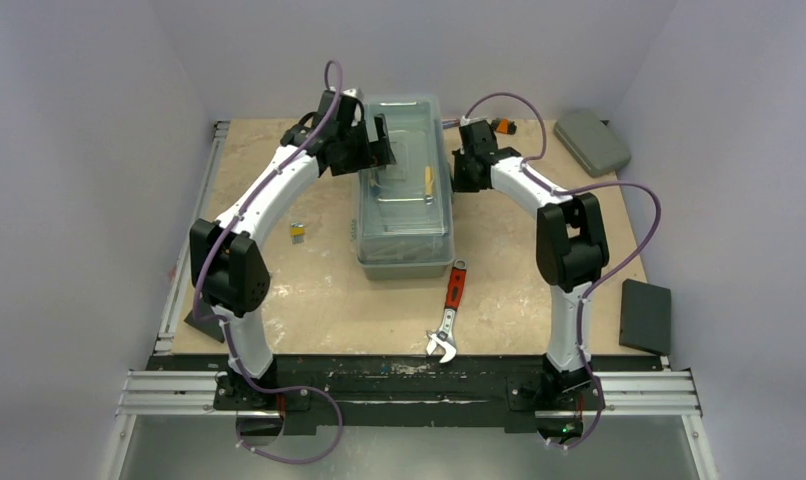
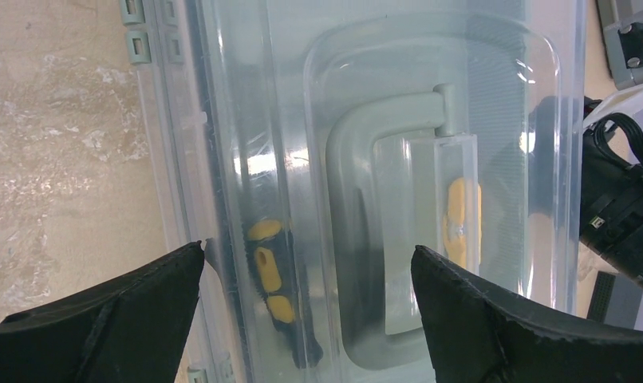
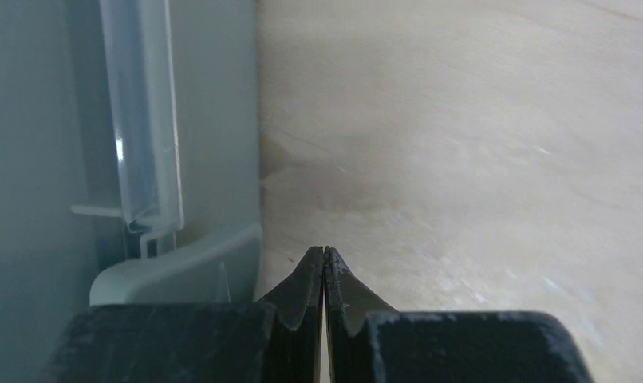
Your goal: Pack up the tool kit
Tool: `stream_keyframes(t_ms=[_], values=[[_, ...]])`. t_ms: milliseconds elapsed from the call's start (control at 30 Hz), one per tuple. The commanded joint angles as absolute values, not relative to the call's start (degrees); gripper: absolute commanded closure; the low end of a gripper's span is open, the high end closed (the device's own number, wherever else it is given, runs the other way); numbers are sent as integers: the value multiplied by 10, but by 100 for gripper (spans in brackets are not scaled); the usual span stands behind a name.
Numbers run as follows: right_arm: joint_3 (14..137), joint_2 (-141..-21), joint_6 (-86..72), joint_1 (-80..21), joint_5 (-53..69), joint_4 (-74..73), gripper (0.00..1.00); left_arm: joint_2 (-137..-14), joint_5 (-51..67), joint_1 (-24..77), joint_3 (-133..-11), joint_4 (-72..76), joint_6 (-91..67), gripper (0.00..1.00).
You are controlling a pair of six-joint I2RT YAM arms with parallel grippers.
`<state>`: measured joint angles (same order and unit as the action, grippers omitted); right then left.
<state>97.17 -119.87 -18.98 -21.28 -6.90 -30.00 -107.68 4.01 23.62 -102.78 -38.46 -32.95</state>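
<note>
- As viewed from above: tool kit on the far-central part of table. Long grey-green box, translucent lid down.
- Visible through lid: yellow-and-black tool grip along the left side, yellow handle toward the right. Grey-green carry handle lying flat in the lid recess.
- Long axis near-to-far, pointing straight away from the arm bases, with one short end facing them. Carry handle aligned with the same axis.
- Left gripper above the lid's far half, jaws spread wide, holding nothing. One finger over the left lid edge, the other over the left part of the recess. Contact with lid: cannot tell.
- Right gripper low beside the box's right long wall, toward the far end. Jaws pressed together, empty. Tips just beside the foot of the wall, over bare table; contact with wall: cannot tell.
- Red-handled adjustable wrench loose on the table outside the box, near its near right corner, jaw end toward the bases.
- Small flat grey case at the far right, well apart from the box.
</note>
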Motion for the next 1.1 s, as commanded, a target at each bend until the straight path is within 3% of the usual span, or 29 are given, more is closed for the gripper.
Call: stream_keyframes(t_ms=[0,367,767,867,967,1067], values=[[904,-1224,-248,-259,213,-69,100,-1112,80,252,-1001,-402,-322,2],[854,-1178,-257,-249,211,-22,100,-1119,96,253,-1001,-397,-324,2],[730,-943,-222,-241,3,-59,99,-996,28,252,-1012,-426,-319,0],[696,-874,-230,-241,-35,-60,89,-935,3,252,-997,-433,-319,0],[652,-797,-236,-241,-68,-56,63,-865,-41,251,-964,-433,-315,0],[601,-721,-237,-241,-87,-24,30,-790,-81,249,-913,-427,-317,0]])
